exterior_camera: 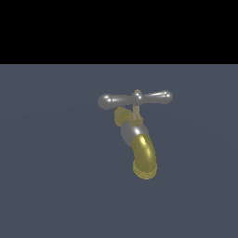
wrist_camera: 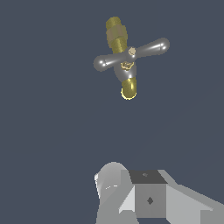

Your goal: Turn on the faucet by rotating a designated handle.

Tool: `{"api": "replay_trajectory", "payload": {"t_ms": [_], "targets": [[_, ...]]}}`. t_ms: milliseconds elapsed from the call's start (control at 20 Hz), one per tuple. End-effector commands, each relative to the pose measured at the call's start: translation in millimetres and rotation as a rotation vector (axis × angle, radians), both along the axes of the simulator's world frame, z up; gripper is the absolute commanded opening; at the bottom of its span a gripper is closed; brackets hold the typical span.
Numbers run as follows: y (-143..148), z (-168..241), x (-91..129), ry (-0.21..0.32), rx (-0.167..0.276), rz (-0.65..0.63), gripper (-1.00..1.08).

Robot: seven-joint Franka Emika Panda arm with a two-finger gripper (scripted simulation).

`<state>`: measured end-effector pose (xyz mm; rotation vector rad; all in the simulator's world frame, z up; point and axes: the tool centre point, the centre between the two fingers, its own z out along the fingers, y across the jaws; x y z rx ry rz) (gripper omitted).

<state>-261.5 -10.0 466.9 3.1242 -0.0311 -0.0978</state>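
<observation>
Dark grey ground lay bare around the faucet (exterior_camera: 135, 135); its handle (wrist_camera: 131, 54) stood well ahead of the gripper (wrist_camera: 144, 192), untouched. Finger spread could not be told. Approaching one knob end squarely seemed wisest.

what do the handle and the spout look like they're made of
Handle: looks like polished steel or chrome, silver-grey with bright highlights on its rounded knob ends. Spout: looks like brass, yellow-gold with a softer sheen and a ribbed rim. Both are simulator renders, so colour and shine are the only cues.
</observation>
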Motion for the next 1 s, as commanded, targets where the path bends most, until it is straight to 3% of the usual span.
{"api": "replay_trajectory", "payload": {"t_ms": [0,500,950], "targets": [[0,0,0,0.0,0.0,0.0,-1.0],[-8,-9,-1,-0.001,0.002,0.059,-1.0],[-29,-31,-1,-0.003,0.008,0.215,-1.0]]}}
